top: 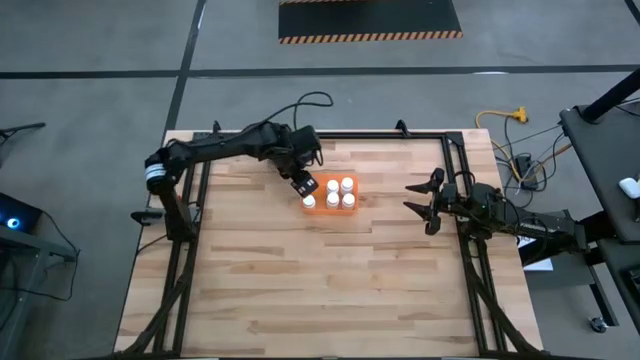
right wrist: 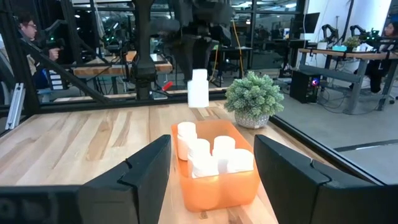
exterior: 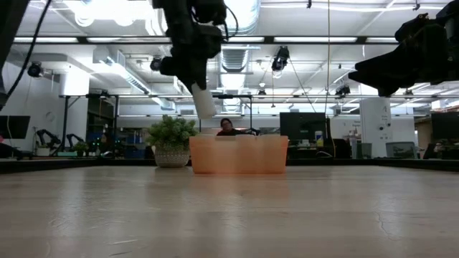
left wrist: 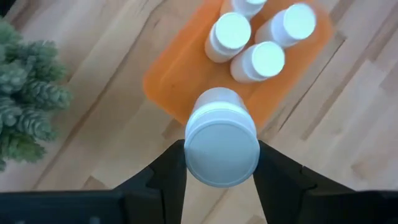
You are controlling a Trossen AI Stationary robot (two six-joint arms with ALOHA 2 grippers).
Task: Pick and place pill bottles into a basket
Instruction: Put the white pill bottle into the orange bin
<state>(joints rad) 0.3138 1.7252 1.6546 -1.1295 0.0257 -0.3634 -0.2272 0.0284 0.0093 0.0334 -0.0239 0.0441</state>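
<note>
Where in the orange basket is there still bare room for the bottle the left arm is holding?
The basket has bare floor at its corner under the left gripper, which is shut on the held bottle. The rest is crowded with standing bottles. The right gripper waits open, aside.

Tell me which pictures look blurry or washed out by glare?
Low view: ceiling lights glare at top, arms are dark silhouettes. Left wrist view: held pill bottle and plant look soft. High view: basket looks clear. Right wrist view: far arm is smeared.
</note>
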